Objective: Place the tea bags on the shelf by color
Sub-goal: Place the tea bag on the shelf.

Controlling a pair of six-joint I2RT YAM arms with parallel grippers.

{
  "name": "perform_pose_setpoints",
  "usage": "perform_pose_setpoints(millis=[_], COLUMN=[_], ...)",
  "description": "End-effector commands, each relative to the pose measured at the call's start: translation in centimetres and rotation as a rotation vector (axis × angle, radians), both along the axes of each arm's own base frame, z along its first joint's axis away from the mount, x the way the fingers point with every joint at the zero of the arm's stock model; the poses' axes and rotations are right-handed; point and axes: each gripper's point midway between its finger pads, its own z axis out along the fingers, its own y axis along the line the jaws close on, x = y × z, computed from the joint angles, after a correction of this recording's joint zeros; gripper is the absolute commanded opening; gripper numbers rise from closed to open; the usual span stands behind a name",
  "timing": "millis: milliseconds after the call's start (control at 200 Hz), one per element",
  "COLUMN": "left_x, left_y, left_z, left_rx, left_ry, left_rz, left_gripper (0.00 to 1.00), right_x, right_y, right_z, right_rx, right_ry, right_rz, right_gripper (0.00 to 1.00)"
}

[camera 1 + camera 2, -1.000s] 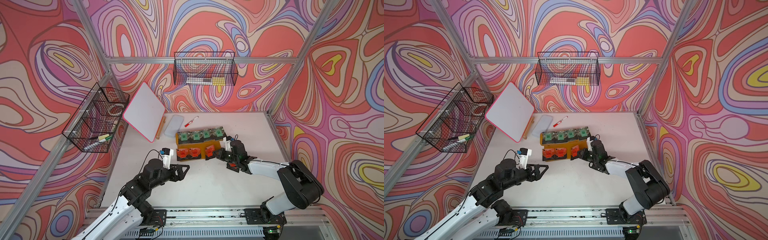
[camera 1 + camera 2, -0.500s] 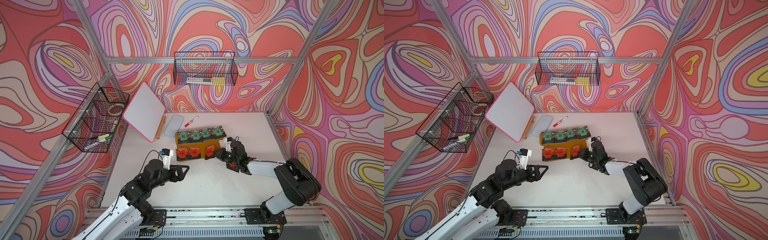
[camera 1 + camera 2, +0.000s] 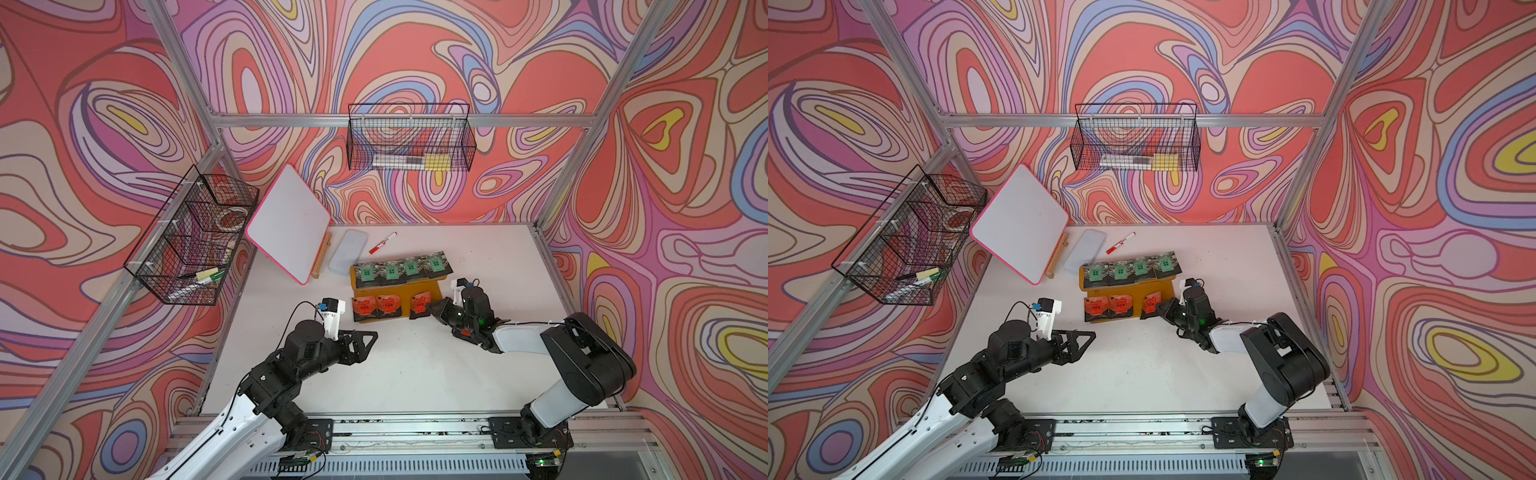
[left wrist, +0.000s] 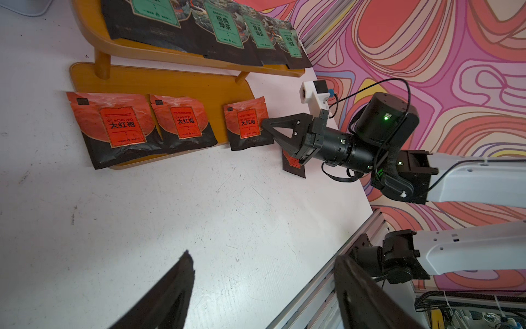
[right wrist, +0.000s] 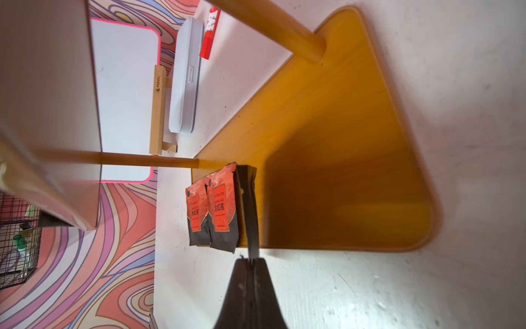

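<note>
Orange-red tea bags [image 4: 122,125]: "DA HONG PAO", 大红袍. Green tea bags [image 4: 225,25]: "GREEN TEA".

A white surface [image 3: 415,374] is enclosed by walls printed with swirling red, pink and purple patterns and framed by aluminium rails. A pink-edged whiteboard [image 3: 289,224] is propped tilted on a wooden stand [image 3: 322,257] at the far left corner. Just beside the stand a pale flat case [image 3: 348,251] is laid, and near it a red marker [image 3: 382,243]. A black wire basket [image 3: 409,139] holding pens and a yellow pad is hung on the back wall. A second wire basket [image 3: 191,237], divided into compartments, is mounted on the left wall.
</note>
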Motion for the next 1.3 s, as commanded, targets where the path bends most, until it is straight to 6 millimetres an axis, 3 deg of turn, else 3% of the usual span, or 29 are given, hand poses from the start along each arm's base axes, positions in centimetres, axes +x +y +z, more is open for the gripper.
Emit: perform_pose_setpoints(millis=[0, 571, 596, 681, 871, 1112, 1127, 1162, 1182, 1292], left_x=[0.1, 0.1, 0.1, 0.1, 0.2, 0.2, 0.2, 0.2, 0.1, 0.1], left_y=[0.4, 0.5, 0.5, 0.5, 0.6, 0.5, 0.5, 0.5, 0.6, 0.6], left_z=[-0.4, -0.2, -0.2, -0.2, -0.1, 0.0, 0.0, 0.0, -1.4, -1.4], left_rx=[0.002, -0.002, -0.002, -0.004, -0.006, -0.011, -0.012, -0.012, 0.006, 0.003], left_ry=[0.002, -0.002, -0.003, -0.003, -0.006, -0.007, -0.007, -0.007, 0.017, 0.018], left_rz=[0.021, 0.027, 0.027, 0.028, 0.032, 0.032, 0.033, 0.034, 0.034, 0.032], left_gripper=[0.81, 0.81, 0.81, 0.81, 0.81, 0.81, 0.81, 0.81, 0.81, 0.81], right_x=[0.8, 2.3, 2.3, 2.5, 2.7, 2.6, 2.7, 2.7, 2.7, 2.6], right_y=[0.3, 0.8, 0.7, 0.7, 0.6, -0.1, -0.1, -0.3, -0.4, -0.8], right_z=[0.1, -1.1, -2.2, -2.4, -2.5, -2.6, -1.7, -1.5, -1.5, -1.2], right_rx=[0.036, 0.046, 0.033, 0.026, 0.007, -0.038, -0.032, -0.037, -0.042, -0.066], right_ry=[-0.002, 0.026, 0.050, 0.054, 0.055, 0.061, 0.043, 0.038, 0.037, 0.032], right_rz=[-0.013, -0.017, -0.021, -0.022, -0.018, -0.033, -0.034, -0.039, -0.042, -0.049], right_gripper=[0.00, 0.00, 0.00, 0.00, 0.12, 0.33, 0.34, 0.35, 0.36, 0.38])
